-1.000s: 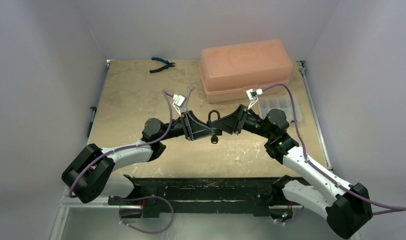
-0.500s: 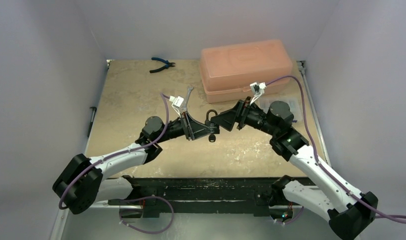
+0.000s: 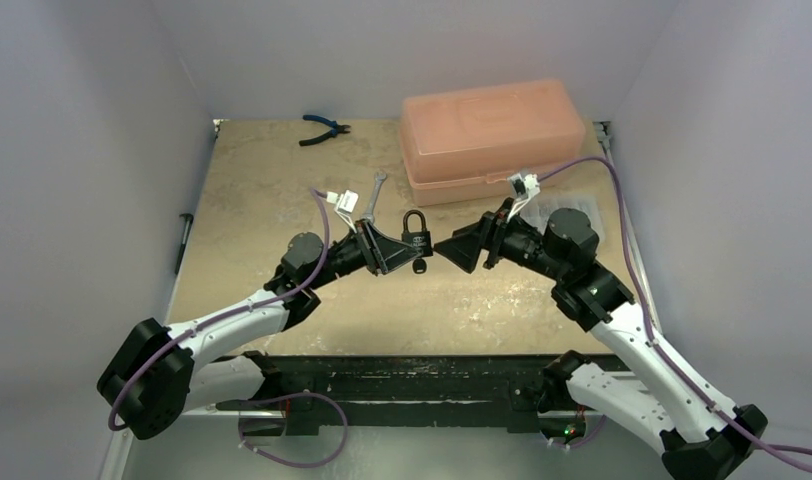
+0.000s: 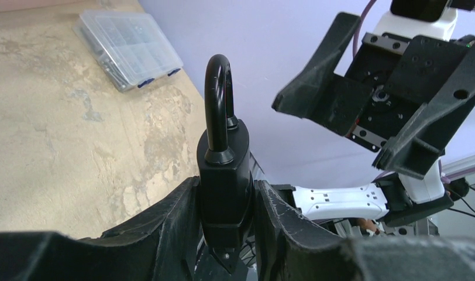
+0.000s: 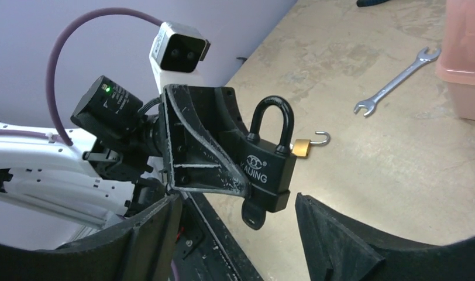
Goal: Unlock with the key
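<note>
A worn tan table (image 3: 272, 200) stands between pale lilac walls (image 3: 82, 150). The left gripper (image 4: 226, 213) pinches the black padlock (image 5: 269, 172) by its body, in the air. Its long axis is about upright, shackle up and key (image 5: 254, 215) down. The right gripper (image 3: 444, 247), fingers spread, faces it just beside, not touching.
</note>
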### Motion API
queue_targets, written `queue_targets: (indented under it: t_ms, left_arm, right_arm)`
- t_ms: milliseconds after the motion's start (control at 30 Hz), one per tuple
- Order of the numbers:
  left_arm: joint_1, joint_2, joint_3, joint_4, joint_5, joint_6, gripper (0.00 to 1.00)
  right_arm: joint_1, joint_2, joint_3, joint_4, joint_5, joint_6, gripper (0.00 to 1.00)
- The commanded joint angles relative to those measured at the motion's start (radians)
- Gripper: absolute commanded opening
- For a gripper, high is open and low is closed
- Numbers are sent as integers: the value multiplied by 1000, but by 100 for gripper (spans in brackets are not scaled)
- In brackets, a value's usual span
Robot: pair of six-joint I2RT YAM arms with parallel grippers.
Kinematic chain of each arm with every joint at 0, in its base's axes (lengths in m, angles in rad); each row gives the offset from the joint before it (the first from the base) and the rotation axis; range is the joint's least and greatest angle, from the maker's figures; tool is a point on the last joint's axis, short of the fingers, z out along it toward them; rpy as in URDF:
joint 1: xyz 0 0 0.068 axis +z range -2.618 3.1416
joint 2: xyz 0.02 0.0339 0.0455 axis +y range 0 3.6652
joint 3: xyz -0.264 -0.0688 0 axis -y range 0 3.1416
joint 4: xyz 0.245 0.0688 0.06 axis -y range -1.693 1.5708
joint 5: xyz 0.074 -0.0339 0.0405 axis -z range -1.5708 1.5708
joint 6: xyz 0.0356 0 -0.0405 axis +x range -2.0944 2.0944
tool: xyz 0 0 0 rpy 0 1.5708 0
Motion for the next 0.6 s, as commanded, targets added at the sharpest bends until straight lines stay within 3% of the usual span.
queue_targets:
  t_ms: [0, 567]
  left_arm:
    - [0, -53, 57, 160, -44, -4, 0]
    - [0, -58, 71, 227, -67, -64, 0]
  right_arm:
    - [6, -26, -59, 96, -95, 15, 75]
    - [64, 71, -130, 299, -126, 120, 61]
